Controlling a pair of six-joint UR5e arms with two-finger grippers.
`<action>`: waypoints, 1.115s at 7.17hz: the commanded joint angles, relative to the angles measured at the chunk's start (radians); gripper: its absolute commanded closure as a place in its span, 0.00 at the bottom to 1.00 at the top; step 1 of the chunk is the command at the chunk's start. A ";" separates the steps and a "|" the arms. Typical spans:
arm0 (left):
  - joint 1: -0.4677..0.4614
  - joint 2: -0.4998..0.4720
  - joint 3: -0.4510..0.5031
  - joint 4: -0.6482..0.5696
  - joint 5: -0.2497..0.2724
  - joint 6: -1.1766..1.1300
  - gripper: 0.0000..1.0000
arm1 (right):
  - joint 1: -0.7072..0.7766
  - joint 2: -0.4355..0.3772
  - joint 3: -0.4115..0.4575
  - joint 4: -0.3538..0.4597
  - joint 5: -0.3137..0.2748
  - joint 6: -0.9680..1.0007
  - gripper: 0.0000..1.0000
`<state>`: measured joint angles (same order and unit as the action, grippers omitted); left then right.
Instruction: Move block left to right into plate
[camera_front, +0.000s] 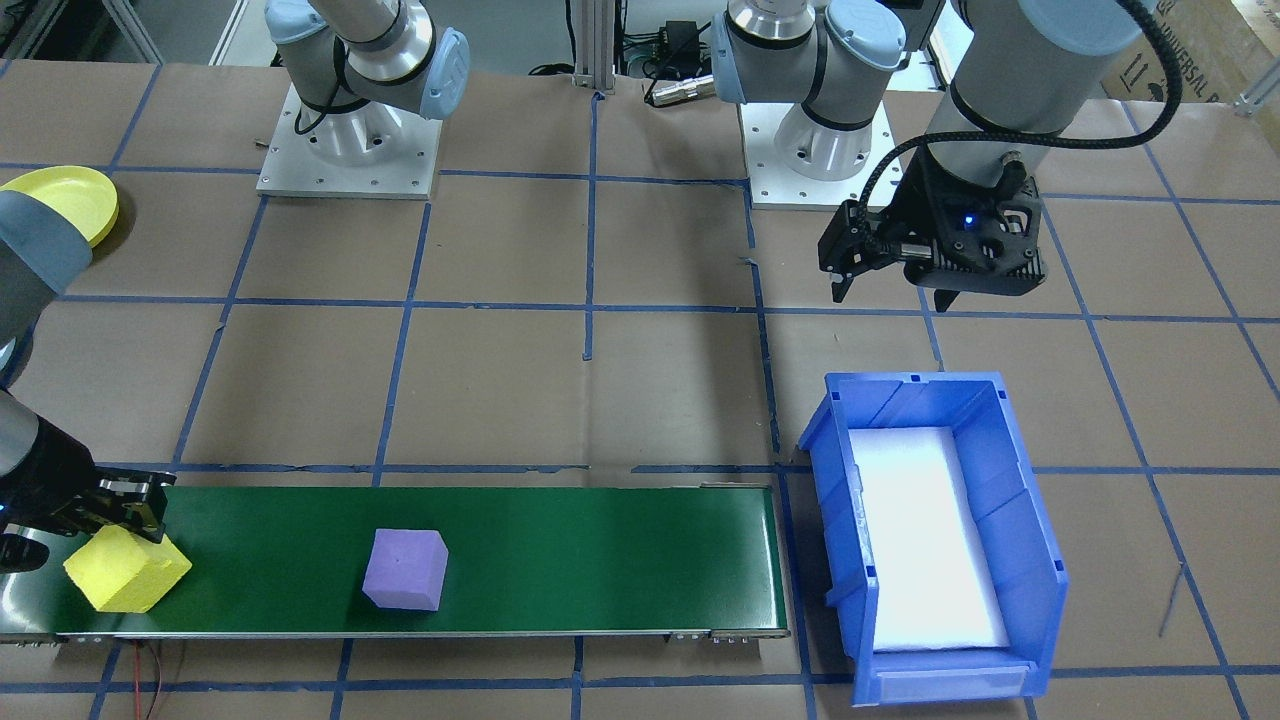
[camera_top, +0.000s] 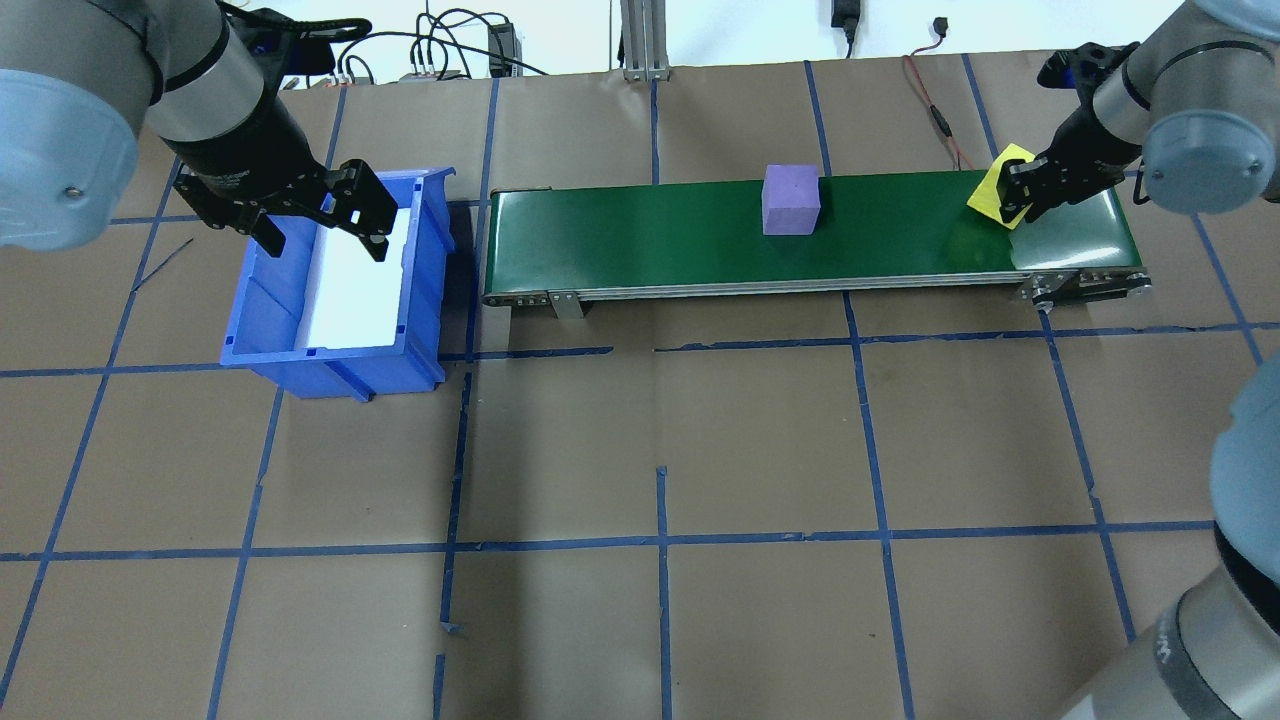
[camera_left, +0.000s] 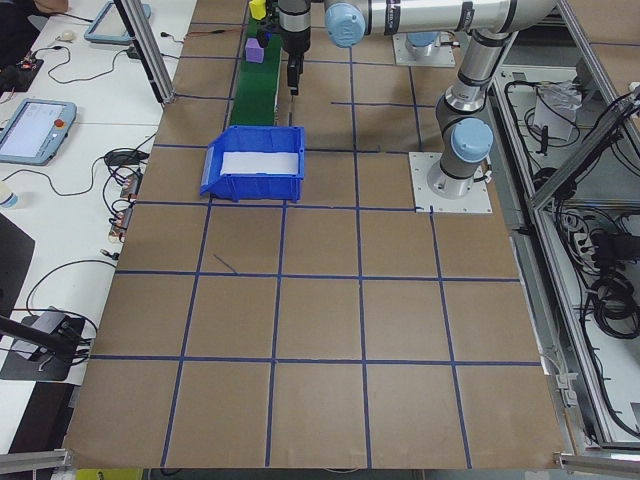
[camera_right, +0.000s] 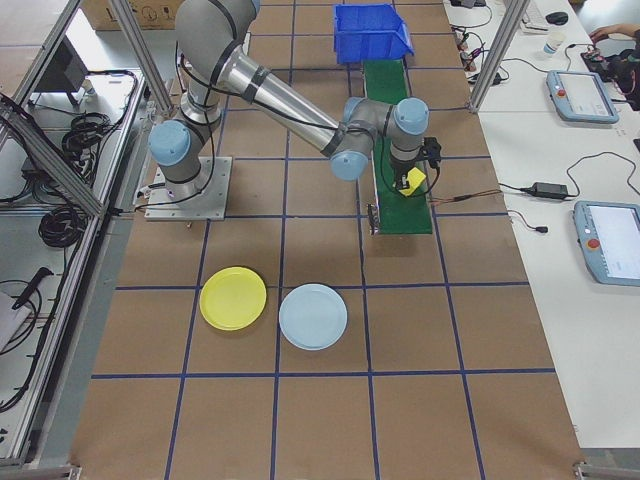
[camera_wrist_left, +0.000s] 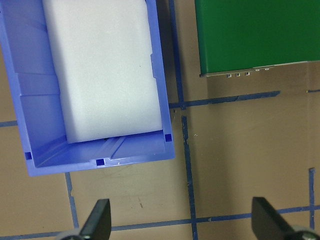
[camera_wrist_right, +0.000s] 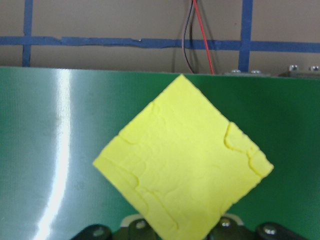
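A yellow block (camera_front: 127, 570) sits tilted at the robot's-right end of the green conveyor belt (camera_front: 560, 560). My right gripper (camera_front: 130, 512) is shut on it. In the right wrist view the yellow block (camera_wrist_right: 182, 160) fills the middle of the frame as a diamond and the black fingertips show along the bottom edge. A purple block (camera_front: 404, 568) stands free mid-belt. A yellow plate (camera_right: 233, 298) and a light blue plate (camera_right: 313, 316) lie on the table beside my right arm's base. My left gripper (camera_top: 325, 242) hangs open and empty over the blue bin (camera_top: 262, 300).
The blue bin (camera_front: 1030, 560) with a white foam liner stands off the belt's left end. The yellow plate's edge (camera_front: 60, 200) shows behind my right arm's elbow. A red wire (camera_top: 935, 110) runs behind the belt. Brown paper with blue tape lines covers the table.
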<state>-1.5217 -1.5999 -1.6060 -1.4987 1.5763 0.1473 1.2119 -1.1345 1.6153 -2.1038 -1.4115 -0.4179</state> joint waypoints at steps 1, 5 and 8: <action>0.000 0.000 0.000 0.002 0.001 0.000 0.00 | -0.009 -0.068 0.017 0.065 -0.056 0.001 0.97; -0.003 0.000 0.001 0.002 -0.001 -0.002 0.00 | -0.255 -0.236 0.179 0.148 -0.187 -0.241 0.96; -0.002 -0.002 0.001 0.002 0.001 -0.002 0.00 | -0.539 -0.325 0.276 0.247 -0.360 -0.426 0.94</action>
<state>-1.5234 -1.6012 -1.6045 -1.4971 1.5757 0.1457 0.7953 -1.4166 1.8569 -1.9349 -1.7078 -0.7929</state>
